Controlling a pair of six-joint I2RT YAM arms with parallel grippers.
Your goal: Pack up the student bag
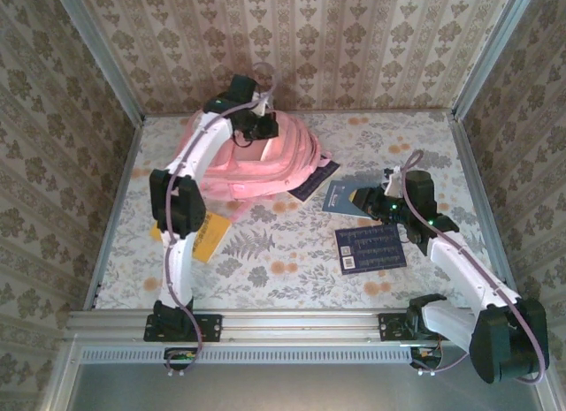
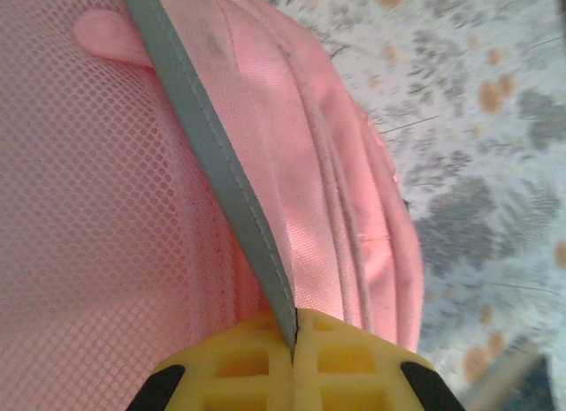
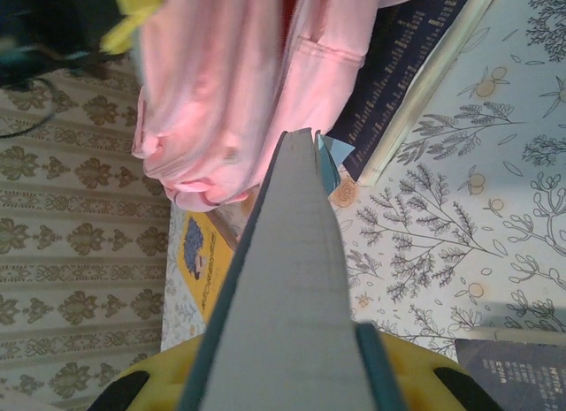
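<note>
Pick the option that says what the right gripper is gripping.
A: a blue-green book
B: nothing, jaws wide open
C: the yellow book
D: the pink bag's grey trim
A: in the right wrist view the right gripper is clamped on the blue-green book, whose grey page edge faces the camera.

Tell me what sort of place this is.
Probably a staged robot test booth, not a real room: wallpapered walls in metal framing box in a floral table, and two arms are bolted to a rail.
</note>
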